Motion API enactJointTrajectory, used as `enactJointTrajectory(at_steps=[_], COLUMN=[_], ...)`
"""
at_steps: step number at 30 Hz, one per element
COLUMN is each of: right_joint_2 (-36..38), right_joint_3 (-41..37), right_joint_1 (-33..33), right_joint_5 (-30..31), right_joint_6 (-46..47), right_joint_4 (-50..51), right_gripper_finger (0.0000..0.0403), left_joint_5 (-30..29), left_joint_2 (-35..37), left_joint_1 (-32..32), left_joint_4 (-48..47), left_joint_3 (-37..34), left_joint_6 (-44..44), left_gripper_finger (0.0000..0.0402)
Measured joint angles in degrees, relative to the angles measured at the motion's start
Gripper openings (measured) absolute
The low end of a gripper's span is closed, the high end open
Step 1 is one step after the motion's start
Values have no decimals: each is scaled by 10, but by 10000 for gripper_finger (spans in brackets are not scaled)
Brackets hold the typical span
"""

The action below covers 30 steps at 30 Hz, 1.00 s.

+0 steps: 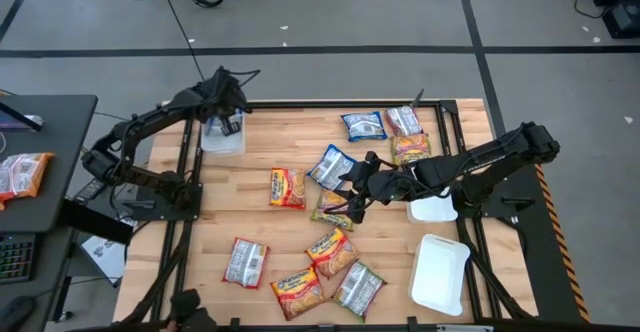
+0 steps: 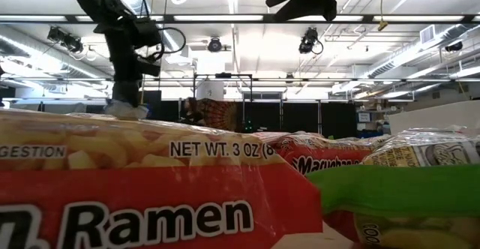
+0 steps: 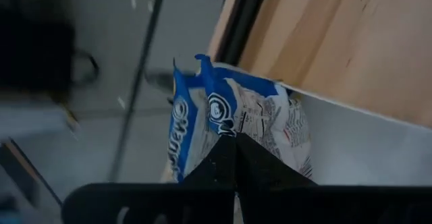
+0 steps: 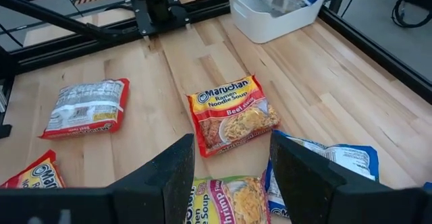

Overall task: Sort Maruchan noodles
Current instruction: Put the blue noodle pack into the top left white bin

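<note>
The wooden table (image 1: 300,162) carries scattered Maruchan noodles (image 1: 287,187). At its far-left white tray (image 1: 222,140) the left gripper (image 1: 228,119) is clamped on a blue-white packet (image 3: 236,126), standing on edge, long axis upright; releasing it seems next. Mid-table, the right gripper (image 4: 229,166) hovers, fingers spread and empty, over a shrimp packet (image 4: 226,200) lying flat.

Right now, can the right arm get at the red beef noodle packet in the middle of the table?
Probably yes. The right gripper hangs open just short of the beef packet, with the shrimp packet and a blue one between them. The left gripper, shut on a blue packet over the white tray, is well clear.
</note>
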State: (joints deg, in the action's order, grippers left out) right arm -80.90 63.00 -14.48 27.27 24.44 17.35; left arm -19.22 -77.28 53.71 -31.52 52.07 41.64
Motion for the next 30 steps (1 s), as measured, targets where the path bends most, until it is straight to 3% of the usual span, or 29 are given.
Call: enactJointTrajectory(at_steps=[7,13,17,21,30], right_joint_2=[0,0,7,31,59], right_joint_3=[0,0,0,0,0], right_joint_1=[-11,-17,-18,-20,0], right_joint_5=[1,-1,-40,-63,-42], right_joint_6=[14,14,15,3,-99], right_joint_4=[16,21,44,93,215], right_gripper_finger=[197,197,197,197,197], left_joint_5=[-14,-77,-93,-97,-89], left_joint_2=[0,0,0,0,0], left_joint_1=[6,10,15,10,-40], left_joint_4=[-6,-16,-29,-85,-282], left_joint_3=[-8,-20,-18,7,134], left_joint_6=[9,-52,-90,-137,-243], left_gripper_finger=[5,39,66,98,156])
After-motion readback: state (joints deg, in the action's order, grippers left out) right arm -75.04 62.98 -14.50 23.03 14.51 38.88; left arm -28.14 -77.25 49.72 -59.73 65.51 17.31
